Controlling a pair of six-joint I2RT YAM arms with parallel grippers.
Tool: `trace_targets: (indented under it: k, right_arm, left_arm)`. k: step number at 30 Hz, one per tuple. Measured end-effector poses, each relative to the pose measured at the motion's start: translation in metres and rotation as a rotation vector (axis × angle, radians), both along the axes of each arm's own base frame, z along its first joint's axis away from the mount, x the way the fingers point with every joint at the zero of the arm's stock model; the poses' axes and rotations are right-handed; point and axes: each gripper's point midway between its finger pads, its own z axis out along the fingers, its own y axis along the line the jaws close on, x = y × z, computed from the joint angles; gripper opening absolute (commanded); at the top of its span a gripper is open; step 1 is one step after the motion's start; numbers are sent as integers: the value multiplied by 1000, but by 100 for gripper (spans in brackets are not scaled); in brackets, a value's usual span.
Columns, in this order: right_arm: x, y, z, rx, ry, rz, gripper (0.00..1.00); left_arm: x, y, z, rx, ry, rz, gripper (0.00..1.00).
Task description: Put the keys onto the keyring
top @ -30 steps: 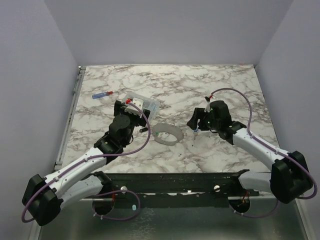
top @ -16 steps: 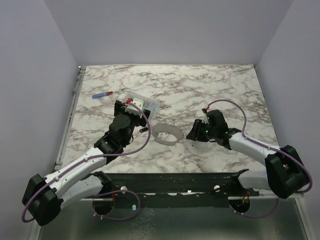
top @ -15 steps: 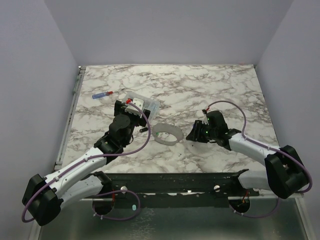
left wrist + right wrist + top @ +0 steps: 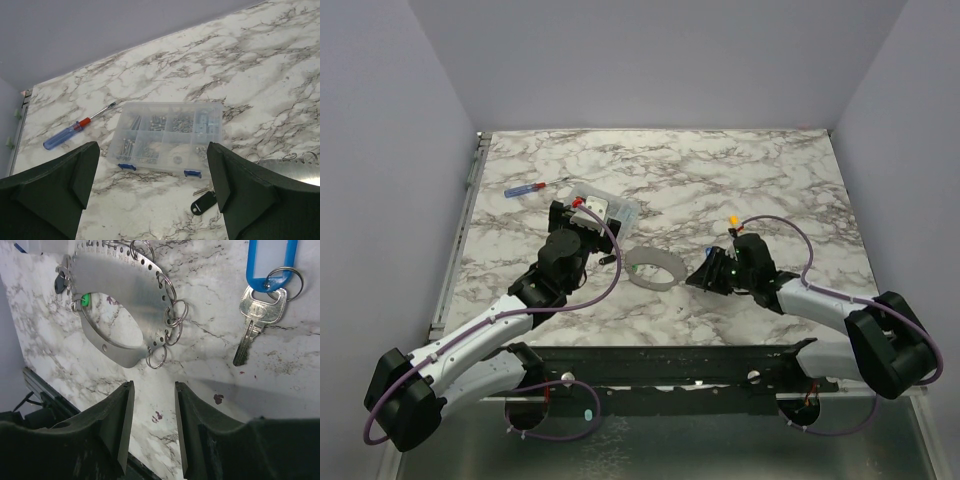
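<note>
Marble-patterned worktop point(image 4: 770, 170), lilac walls on three sides. Far left: a screwdriver point(image 4: 530, 187) with a blue and red handle lies flat, apart from the rest. Next: a clear compartment box point(image 4: 167, 132) with blue clasps at its front and small metal parts inside. My left jaws hang above this box, released and spread wide, with nothing between them; one finger point(image 4: 55, 190) shows at each edge of the wrist view. A key with a black tag point(image 4: 202, 202) lies on the worktop near the box's front edge, beside the keyring point(image 4: 653, 268).

Keyring: a flat metal band bent into a loop and pierced with holes, lying on the worktop between my two arms. Several small split rings point(image 4: 170, 315) hang from its edge, and a green tag point(image 4: 86, 300) shows at its inner side.

My right jaws sit low over the worktop just right of the keyring, narrowed but parted, grasping nothing. Beyond them a silver key point(image 4: 255, 322) on a blue tag point(image 4: 272, 260) lies flat, apart from the keyring.
</note>
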Motion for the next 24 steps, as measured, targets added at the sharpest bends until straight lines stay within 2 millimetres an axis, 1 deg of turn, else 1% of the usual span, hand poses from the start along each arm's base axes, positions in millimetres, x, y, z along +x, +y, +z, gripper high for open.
trace_targets:
  k: [6,12,16,18,20,23,24]
  right_arm:
    - [6,1,1,47,37,-103,50]
    - [3,2,-9,74,106,-192,51]
    - [4,9,-15,98,141,-221,51]
    - [7,14,-15,117,142,-224,46]
    - [10,18,-16,130,141,-225,44]
    - [13,21,-18,146,142,-231,36]
    - [14,23,-19,151,144,-233,35]
  left_arm:
    - [0,0,0,2,1,0,96]
    - [0,0,-1,3,2,0,96]
    - [0,0,-1,3,2,0,96]
    - [0,0,-1,3,2,0,96]
    - [0,0,-1,3,2,0,96]
    - [0,0,-1,3,2,0,96]
    - [0,0,-1,3,2,0,96]
